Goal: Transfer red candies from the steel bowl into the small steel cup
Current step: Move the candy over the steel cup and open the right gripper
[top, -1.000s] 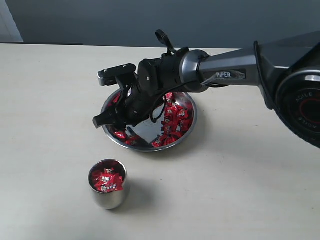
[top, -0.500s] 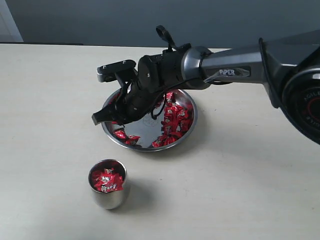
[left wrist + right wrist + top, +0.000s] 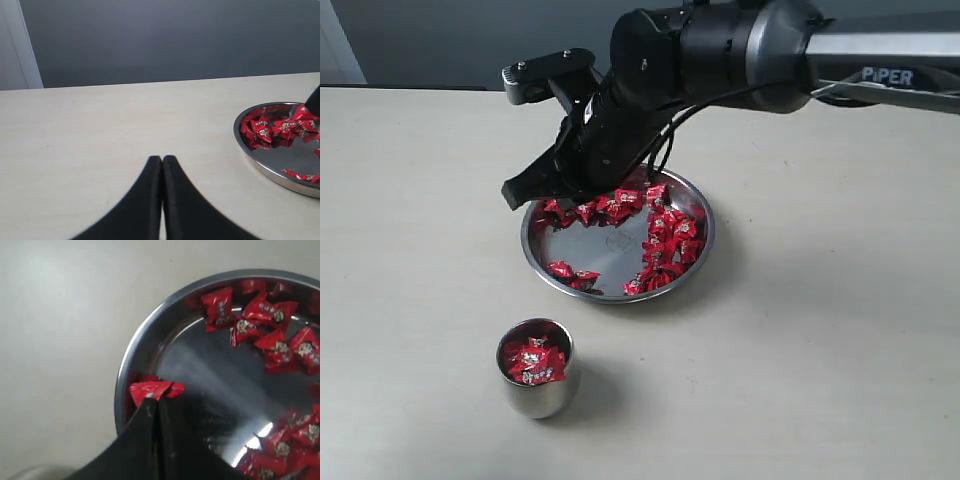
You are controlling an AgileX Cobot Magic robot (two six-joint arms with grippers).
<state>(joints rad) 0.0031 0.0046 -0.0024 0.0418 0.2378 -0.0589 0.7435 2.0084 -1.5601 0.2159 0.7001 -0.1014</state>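
The steel bowl (image 3: 620,298) sits mid-table with red candies (image 3: 665,240) along its far and right sides. The small steel cup (image 3: 535,402) stands in front of it, near the bowl's left side, with red candies (image 3: 532,360) inside. My right gripper (image 3: 516,192) hangs above the bowl's left rim. In the right wrist view the right gripper (image 3: 155,402) is shut on one red candy (image 3: 152,389) that sticks out past the fingertips over the bowl's rim (image 3: 125,375). My left gripper (image 3: 162,159) is shut and empty, high over bare table, left of the bowl (image 3: 250,155).
The pale table top (image 3: 820,350) spreads all round the bowl and cup. A dark wall (image 3: 470,40) runs behind the table's far edge. The right arm (image 3: 840,50) reaches in from the upper right, over the bowl's far side.
The right gripper has risen from low inside the bowl's left side to above its rim, now pinching a candy. Bowl and cup stay put.
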